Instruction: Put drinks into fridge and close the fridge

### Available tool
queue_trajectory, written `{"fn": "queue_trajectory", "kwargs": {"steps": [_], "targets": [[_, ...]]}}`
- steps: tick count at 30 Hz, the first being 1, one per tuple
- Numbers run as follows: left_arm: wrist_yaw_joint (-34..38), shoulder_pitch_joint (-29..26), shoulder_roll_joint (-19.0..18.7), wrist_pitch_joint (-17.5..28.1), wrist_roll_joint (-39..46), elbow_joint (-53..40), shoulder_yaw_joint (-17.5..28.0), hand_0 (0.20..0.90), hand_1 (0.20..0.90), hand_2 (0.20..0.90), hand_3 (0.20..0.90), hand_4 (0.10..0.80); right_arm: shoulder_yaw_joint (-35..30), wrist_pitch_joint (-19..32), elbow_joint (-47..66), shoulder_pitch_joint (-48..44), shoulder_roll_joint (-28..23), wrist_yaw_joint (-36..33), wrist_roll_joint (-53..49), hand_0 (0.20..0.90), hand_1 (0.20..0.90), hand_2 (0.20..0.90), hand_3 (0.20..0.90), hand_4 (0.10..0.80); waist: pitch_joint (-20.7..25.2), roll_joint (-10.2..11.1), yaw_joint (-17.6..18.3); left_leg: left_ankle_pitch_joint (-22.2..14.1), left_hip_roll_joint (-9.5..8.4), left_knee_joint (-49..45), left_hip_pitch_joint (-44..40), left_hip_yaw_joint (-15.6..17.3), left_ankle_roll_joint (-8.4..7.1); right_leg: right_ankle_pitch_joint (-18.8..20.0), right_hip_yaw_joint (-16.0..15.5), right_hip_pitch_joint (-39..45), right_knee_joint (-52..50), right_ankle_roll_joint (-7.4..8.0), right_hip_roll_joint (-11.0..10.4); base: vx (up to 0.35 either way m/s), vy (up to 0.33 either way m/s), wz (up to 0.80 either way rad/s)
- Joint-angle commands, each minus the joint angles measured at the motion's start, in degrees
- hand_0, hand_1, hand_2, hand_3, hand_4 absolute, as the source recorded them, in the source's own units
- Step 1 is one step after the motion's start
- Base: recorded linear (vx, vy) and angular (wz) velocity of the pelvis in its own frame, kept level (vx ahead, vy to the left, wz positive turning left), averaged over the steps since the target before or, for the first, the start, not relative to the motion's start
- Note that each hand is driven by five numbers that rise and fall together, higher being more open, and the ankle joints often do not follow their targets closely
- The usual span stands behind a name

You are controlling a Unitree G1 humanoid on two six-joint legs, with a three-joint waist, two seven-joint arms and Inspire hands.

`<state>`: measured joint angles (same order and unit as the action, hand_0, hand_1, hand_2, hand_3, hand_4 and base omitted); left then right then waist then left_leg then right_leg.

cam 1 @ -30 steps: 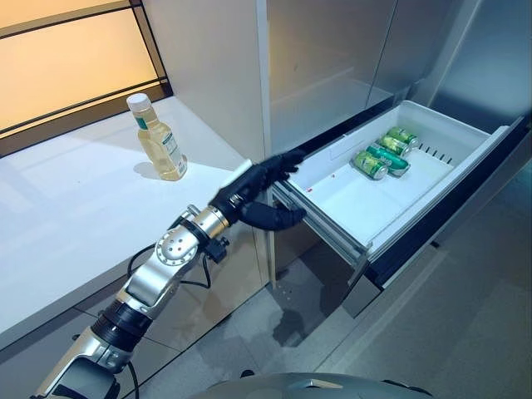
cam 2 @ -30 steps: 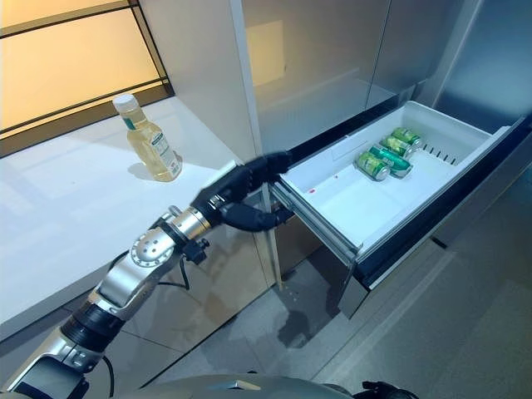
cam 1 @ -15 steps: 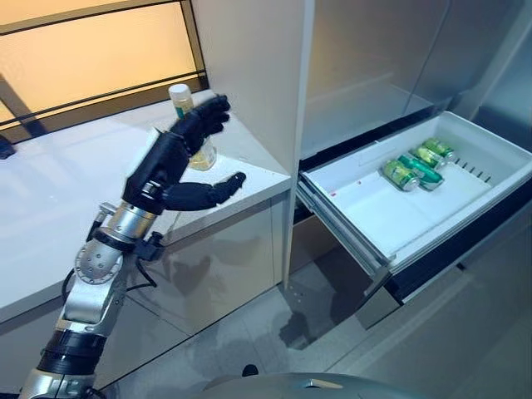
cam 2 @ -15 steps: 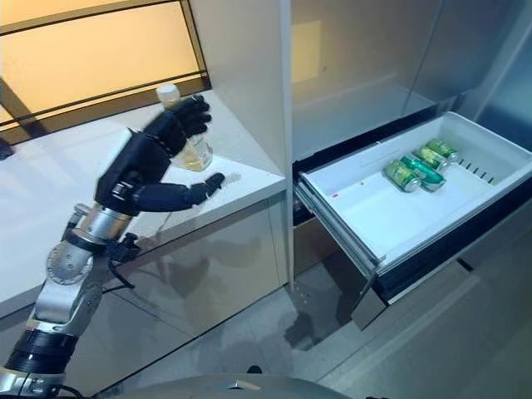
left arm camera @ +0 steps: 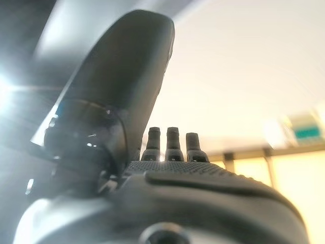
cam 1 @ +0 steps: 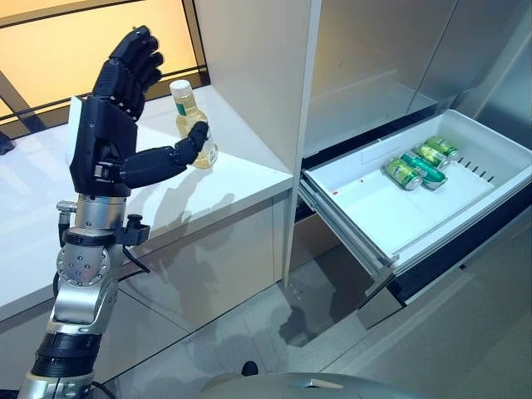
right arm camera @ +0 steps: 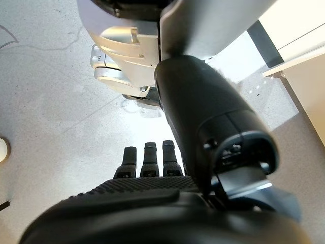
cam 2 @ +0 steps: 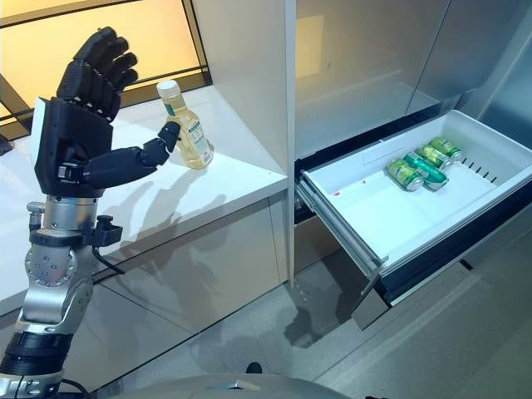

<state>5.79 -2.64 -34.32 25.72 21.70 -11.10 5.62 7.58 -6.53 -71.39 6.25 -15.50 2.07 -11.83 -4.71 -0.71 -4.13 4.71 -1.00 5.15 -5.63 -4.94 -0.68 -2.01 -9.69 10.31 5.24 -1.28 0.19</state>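
fridge drawer (cam 1: 465,218) pulled out at frame right, green cans (cam 1: 413,164) lying at its back | our left hand (cam 1: 108,137) raised at upper left, spread wide, empty | juice bottle (cam 1: 193,125) upright on the white counter (cam 1: 241,174), just right of the thumb, long axis vertical | right hand (right arm camera: 167,198) hangs over floor, relaxed, farther off

Left arm (cam 1: 79,283) stood nearly upright, forearm rising from the lower left. Left hand (cam 1: 104,137) was raised, palm side facing right — fingers (cam 1: 129,66) straight and spread upward, thumb (cam 1: 166,158) extended sideways, holding nothing. Right hand (right arm camera: 152,203) appeared only in its own wrist view — fingers straight, pointing down, holding nothing.
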Motion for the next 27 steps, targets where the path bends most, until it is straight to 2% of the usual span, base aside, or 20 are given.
{"fn": "queue_trajectory", "kwargs": {"steps": [1, 3, 5, 12, 19, 27], "targets": [[6.14, -4.9, -0.18, -1.05, -4.88, 1.0, 5.46, 0.9, 0.9, 0.9, 0.9, 0.8, 0.69, -1.22, 0.67, -1.71, 0.75, 1.21, 0.03, 0.9, 0.9, 0.9, 0.9, 0.8, 0.95, 1.1, 1.01, -6.9, -2.06, -0.14, -2.41, 0.26, 1.9, 1.11, 2.4, -2.06, -1.76, 4.03, -1.53, 0.0, 0.0, 0.0], [6.04, -5.28, -0.11, -4.05, -4.04, 2.12, 4.95, 0.9, 0.9, 0.9, 0.9, 0.8, 0.78, -1.5, 0.56, -1.91, 0.69, 1.29, 0.09, 0.9, 0.9, 0.9, 0.9, 0.8, 1.09, 1.04, 1.13, -6.9, -2.07, -0.15, -2.47, 0.29, 1.9, 1.09, 2.45, -2.02, -1.75, 4.07, -1.54, 0.0, 0.0, 0.0], [5.66, -5.71, -0.01, -4.74, -3.39, 2.84, 4.59, 0.9, 0.9, 0.9, 0.9, 0.8, 0.8, -1.66, 0.49, -2.02, 0.69, 1.35, 0.18, 0.9, 0.9, 0.9, 0.9, 0.8, 1.17, 1.03, 1.23, -6.94, -2.06, -0.15, -2.55, 0.38, 1.92, 1.08, 2.51, -1.95, -1.72, 4.08, -1.54, 0.0, 0.0, 0.0], [8.17, -7.95, 0.75, -14.46, -2.53, 7.31, 2.62, 0.9, 0.9, 0.9, 0.9, 0.8, 0.88, -2.61, 0.44, -2.78, 0.65, 1.38, 0.78, 0.9, 0.9, 0.9, 0.9, 0.8, 1.62, 0.74, 1.95, -7.55, -1.98, -0.15, -3.14, 0.81, 1.93, 0.77, 2.86, -1.5, -1.52, 4.26, -1.38, 0.017, 0.0, -0.02], [9.03, -10.46, 0.95, -19.96, -1.37, 10.13, 0.82, 0.9, 0.9, 0.9, 0.9, 0.8, 1.36, -3.22, 0.4, -3.27, 0.73, 1.17, 1.09, 0.9, 0.9, 0.9, 0.9, 0.8, 1.84, 0.55, 2.56, -7.52, -1.93, -0.21, -3.38, 1.24, 1.94, 0.84, 3.15, -1.41, -1.55, 4.31, -1.31, 0.012, 0.0, -0.02], [11.14, -14.18, 0.11, -22.84, 2.27, 15.8, 0.0, 0.9, 0.9, 0.9, 0.9, 0.8, 2.04, -3.79, 0.35, -3.66, 0.6, 1.4, 1.49, 0.9, 0.9, 0.9, 0.9, 0.8, 2.21, 0.4, 3.42, -7.58, -1.96, -0.18, -3.7, 1.85, 2.0, 0.95, 3.55, -1.37, -1.56, 4.45, -1.32, 0.029, 0.0, -0.01]]}}
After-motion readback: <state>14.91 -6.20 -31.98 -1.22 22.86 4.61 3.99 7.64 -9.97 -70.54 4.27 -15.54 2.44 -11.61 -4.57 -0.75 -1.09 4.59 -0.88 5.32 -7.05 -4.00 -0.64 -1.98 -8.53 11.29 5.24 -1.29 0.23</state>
